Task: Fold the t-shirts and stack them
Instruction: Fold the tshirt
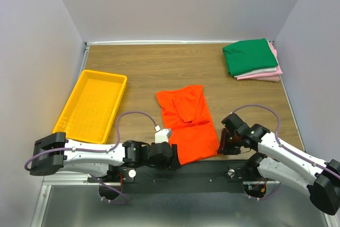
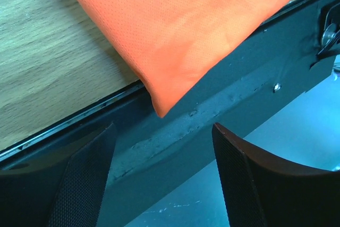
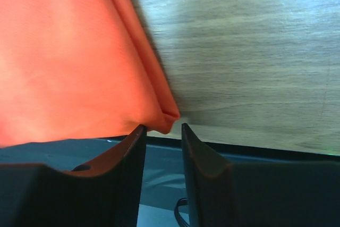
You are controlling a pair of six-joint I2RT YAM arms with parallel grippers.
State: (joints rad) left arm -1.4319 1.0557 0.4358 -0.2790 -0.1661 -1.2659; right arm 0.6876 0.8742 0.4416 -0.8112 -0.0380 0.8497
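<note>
Orange t-shirt (image 1: 186, 123) lies half-folded at near edge of table (image 1: 159, 73). Left gripper (image 2: 163, 128) spread wide, short of left corner. Right gripper (image 3: 163, 127) nearly together, right corner at tips, not clearly pinched. Advice: bite both corners equally deep, lift together.

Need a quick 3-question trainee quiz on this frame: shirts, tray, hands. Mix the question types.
1. Fill in: the tray lies on the orange shirt's ____ side.
2. Where is the folded stack? A: far right corner. B: far left corner. C: in the tray.
3. True or false: the left hand is shut on the orange shirt.

Key: 1 left. 2 A. 3 false: it is open, just short of the shirt's near corner.
</note>
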